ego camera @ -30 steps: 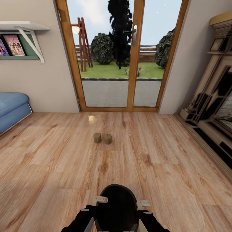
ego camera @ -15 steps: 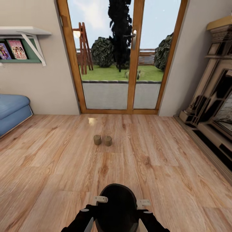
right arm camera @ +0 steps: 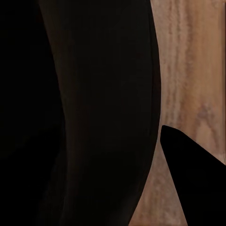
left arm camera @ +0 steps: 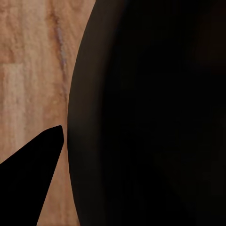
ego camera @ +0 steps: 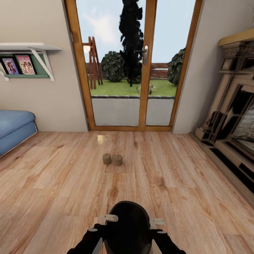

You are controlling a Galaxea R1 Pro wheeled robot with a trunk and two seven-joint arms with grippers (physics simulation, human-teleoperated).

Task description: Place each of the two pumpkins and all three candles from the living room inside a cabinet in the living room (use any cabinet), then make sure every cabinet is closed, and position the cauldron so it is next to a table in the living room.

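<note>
Two brown candles stand close together on the floor before the glass door; neither hand's state can be told, and a careless approach could topple them.

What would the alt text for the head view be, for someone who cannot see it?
Two short brown candles stand side by side on a light wood plank floor, ahead of the robot's dark trunk at the bottom edge. Behind them, a wood-framed glass door shows a garden; a blue sofa sits at left, a fireplace at right.
</note>
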